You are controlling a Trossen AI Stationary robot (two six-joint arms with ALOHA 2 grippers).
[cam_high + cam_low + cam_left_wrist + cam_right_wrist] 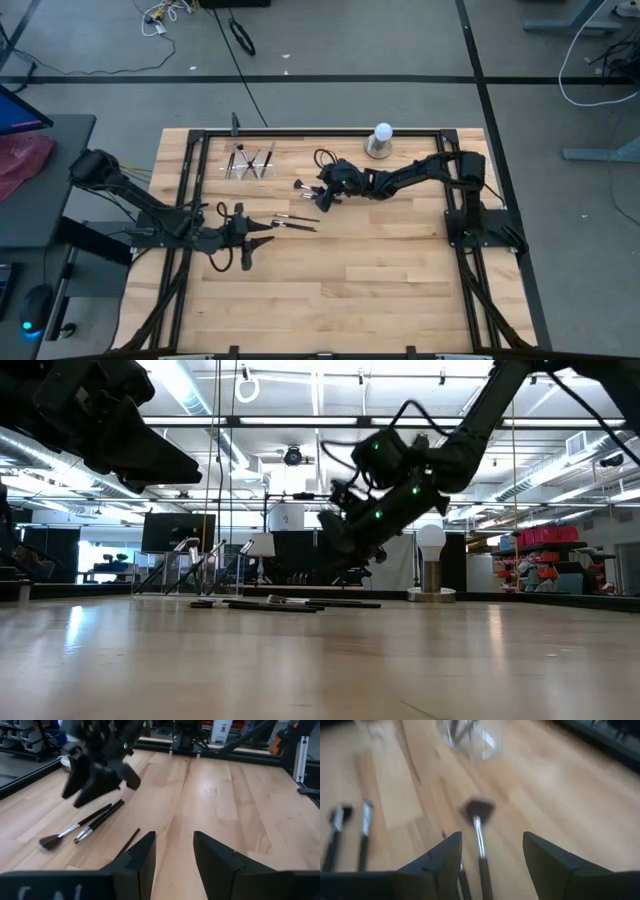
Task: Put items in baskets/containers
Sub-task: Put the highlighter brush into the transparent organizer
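Several thin black-handled makeup brushes lie flat on the wooden table: a small group (pixel 295 222) near the middle, also in the left wrist view (pixel 82 824), and one with a fanned tip (pixel 303 186). The clear holder (pixel 250 160) stands at the far left with several brushes upright in it, and it also shows in the right wrist view (pixel 470 740). My right gripper (pixel 325 196) is open and hovers over the fan-tipped brush (pixel 479 832), its fingers on either side without touching it. My left gripper (pixel 262 240) is open and empty, just left of the group.
A white ball on a grey round base (pixel 382 140) stands at the far edge, right of centre. A dark cable loop (pixel 322 158) lies near the right gripper. A black frame (pixel 300 132) borders the table's working area. Bare wood (pixel 370 290) spreads toward the near edge.
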